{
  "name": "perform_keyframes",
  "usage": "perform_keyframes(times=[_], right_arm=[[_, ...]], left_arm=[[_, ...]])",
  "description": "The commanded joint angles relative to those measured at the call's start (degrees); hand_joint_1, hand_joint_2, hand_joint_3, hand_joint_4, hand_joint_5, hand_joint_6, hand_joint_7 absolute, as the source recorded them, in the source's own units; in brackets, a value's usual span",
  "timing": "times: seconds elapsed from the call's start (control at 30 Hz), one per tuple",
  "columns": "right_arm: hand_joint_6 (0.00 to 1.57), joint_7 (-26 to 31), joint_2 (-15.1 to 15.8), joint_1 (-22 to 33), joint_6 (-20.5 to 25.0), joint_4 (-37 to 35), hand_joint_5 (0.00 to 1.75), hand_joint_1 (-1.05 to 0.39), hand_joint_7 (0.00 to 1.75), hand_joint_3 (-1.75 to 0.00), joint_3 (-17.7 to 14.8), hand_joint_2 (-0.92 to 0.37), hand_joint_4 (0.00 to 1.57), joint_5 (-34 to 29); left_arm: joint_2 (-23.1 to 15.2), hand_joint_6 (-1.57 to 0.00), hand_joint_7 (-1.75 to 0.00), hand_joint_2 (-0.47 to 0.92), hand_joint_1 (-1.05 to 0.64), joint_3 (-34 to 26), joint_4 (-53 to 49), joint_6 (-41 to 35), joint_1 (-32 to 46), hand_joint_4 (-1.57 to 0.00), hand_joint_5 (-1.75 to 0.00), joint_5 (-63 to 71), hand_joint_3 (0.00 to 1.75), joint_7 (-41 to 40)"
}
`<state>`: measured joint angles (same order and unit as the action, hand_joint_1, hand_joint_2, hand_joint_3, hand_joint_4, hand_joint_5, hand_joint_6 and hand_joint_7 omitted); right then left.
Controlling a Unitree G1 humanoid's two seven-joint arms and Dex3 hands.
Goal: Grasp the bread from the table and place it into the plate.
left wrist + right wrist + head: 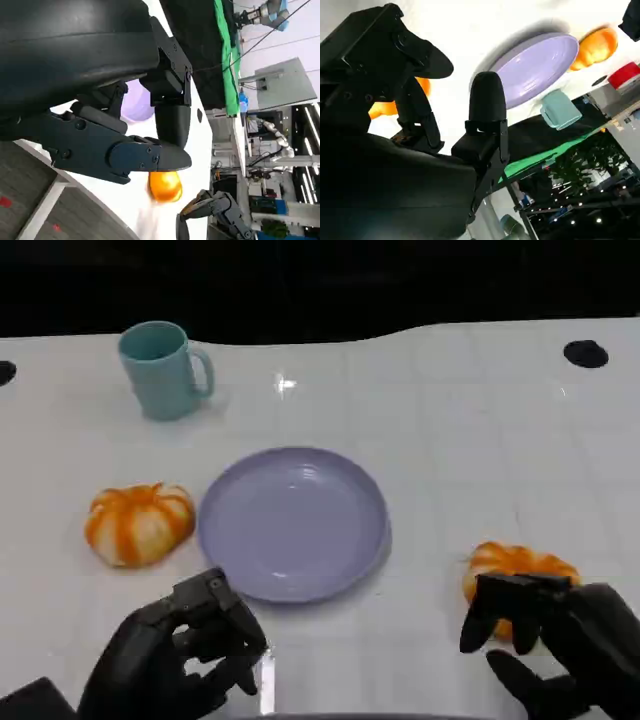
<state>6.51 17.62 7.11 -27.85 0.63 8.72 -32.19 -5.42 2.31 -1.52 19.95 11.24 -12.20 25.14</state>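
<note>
On the white worktop (450, 440) the purple plate (293, 522) sits centre. Right robot hand (560, 635) hovers nearly closed over the right bread (518, 570), not gripping; left robot hand (175, 655) curled, empty, near left bread (139, 523). Risk: round loaf slips or rolls away if fingers close off-centre. Teal mug (163, 370) sits behind.

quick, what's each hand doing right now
Left hand: fingers curled in, holding nothing.
Right hand: nearly closed, fingers reaching over the bread by the plate, not yet gripping it.
</note>
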Motion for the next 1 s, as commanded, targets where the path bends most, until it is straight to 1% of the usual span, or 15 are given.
perform_keyframes(times=[0.03, 0.33, 0.6, 0.87, 0.93, 1.0], right_arm=[[0.7, 0.5, 0.6, -0.4, -0.6, -0.4, 1.7, 0.03, 1.36, -1.28, -0.3, -0.22, 0.76, 0.5], [0.71, 0.2, 0.6, -0.4, -0.4, -0.3, 1.68, 0.03, 1.32, -1.29, -0.4, -0.21, 0.75, 0.7], [0.72, 0.6, 0.7, -0.7, -1.3, -1.1, 1.68, 0.04, 1.32, -1.3, -0.4, -0.21, 0.76, 0.5], [0.72, 0.5, 0.4, -0.5, -0.6, -0.5, 1.67, 0.03, 1.32, -1.26, -0.6, -0.23, 0.76, 0.6], [0.71, 0.3, 0.3, -0.3, 0.1, 0.1, 1.66, 0.03, 1.28, -1.25, -0.8, -0.22, 0.75, 0.6], [0.72, -0.5, 0.4, 0.0, 1.5, 1.6, 1.5, 0.03, 1.13, -1.18, -1.0, -0.24, 0.74, 0.8]], left_arm=[[-0.8, -0.58, -1.56, 0.92, -0.52, -0.6, -0.2, 0.4, -0.2, -0.68, -1.75, -0.1, 0.32, 0.1], [-0.8, -0.58, -1.55, 0.92, -0.53, -0.7, -0.4, 0.1, -0.2, -0.67, -1.75, -0.4, 0.31, 0.2], [-0.9, -0.58, -1.56, 0.92, -0.53, -0.8, -0.7, 0.7, -0.3, -0.66, -1.75, -0.1, 0.32, 0.1], [-0.8, -0.58, -1.56, 0.92, -0.53, -0.7, -0.7, 0.5, -0.4, -0.67, -1.75, -0.3, 0.31, 0.2], [-0.8, -0.58, -1.56, 0.92, -0.53, -0.8, -0.8, 0.7, -0.4, -0.67, -1.75, -0.1, 0.31, 0.1], [-0.9, -0.58, -1.56, 0.92, -0.53, -0.8, -1.2, 1.2, -0.6, -0.67, -1.75, 0.0, 0.31, 0.2]])
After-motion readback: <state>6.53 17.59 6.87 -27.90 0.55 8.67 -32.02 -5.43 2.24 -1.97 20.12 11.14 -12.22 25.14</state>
